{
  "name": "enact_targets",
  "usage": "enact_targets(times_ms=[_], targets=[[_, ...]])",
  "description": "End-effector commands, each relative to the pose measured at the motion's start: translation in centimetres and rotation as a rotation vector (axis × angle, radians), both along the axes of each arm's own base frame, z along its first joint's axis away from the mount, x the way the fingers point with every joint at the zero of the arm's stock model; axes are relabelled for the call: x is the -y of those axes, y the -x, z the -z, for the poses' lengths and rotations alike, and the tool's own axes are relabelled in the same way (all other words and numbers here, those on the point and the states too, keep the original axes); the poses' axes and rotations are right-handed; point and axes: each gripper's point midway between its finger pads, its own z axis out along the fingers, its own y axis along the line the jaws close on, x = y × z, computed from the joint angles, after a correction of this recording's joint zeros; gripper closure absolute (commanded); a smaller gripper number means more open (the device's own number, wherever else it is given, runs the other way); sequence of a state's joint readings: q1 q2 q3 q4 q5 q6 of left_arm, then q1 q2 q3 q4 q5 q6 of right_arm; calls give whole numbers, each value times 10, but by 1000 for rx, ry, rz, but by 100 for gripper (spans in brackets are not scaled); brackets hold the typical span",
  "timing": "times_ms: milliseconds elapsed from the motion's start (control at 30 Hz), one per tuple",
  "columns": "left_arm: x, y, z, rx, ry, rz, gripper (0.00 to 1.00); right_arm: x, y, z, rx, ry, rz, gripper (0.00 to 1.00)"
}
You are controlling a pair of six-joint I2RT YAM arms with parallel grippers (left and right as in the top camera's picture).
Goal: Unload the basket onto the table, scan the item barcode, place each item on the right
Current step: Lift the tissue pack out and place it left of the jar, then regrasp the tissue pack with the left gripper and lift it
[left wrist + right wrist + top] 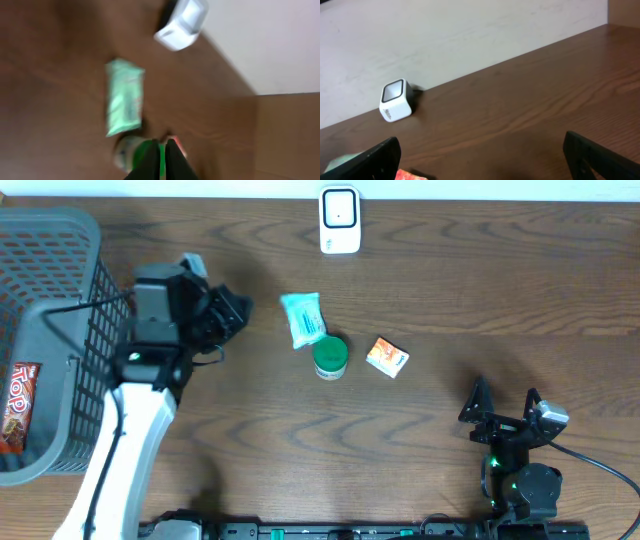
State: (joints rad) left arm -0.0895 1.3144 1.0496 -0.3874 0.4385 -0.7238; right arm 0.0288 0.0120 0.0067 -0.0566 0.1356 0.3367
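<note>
Basket [60, 240] appears only overhead; left end effector [238, 310] is pinched closed, right end effector [503, 405] spread wide.

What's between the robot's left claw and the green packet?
Nothing. Only bare brown table lies between the shut left claw and the green packet, as the overhead view shows.

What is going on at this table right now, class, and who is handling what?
The left gripper is shut and empty beside the basket, pointing toward a green packet, a green-lidded jar and an orange box. The right gripper is open, holding nothing. The white scanner stands at the far edge of the table, with no item in front of it yet.
</note>
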Motion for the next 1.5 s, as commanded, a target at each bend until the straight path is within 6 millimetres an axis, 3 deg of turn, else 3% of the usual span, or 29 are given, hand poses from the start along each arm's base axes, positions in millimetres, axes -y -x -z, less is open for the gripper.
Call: enact_targets(times_ms=[0,200,633,667,733,800,967,1067,1233,1467], targets=[[-3,-4,26,-49,-71,-16,93,1,0,0,1,-6,6,1],[1,-7,50,-108,-84,0,93,1,0,0,1,-6,6,1],[3,-21,46,-37,-103,25,91,1,0,0,1,-6,6,1],[3,-25,46,-26,-102,25,83,1,0,0,1,-6,6,1],[5,-36,50,-4,-98,24,50,1,0,0,1,-6,6,1],[7,-42,56,0,-98,26,32,1,0,0,1,-6,6,1],[9,-60,82,-12,-119,45,4,1,0,0,1,-6,6,1],[10,-71,95,-4,-173,100,0,1,0,0,1,-6,6,1],[4,-89,112,3,-299,165,2,1,0,0,1,-6,6,1],[2,-106,114,20,-493,239,2,1,0,0,1,-6,6,1]])
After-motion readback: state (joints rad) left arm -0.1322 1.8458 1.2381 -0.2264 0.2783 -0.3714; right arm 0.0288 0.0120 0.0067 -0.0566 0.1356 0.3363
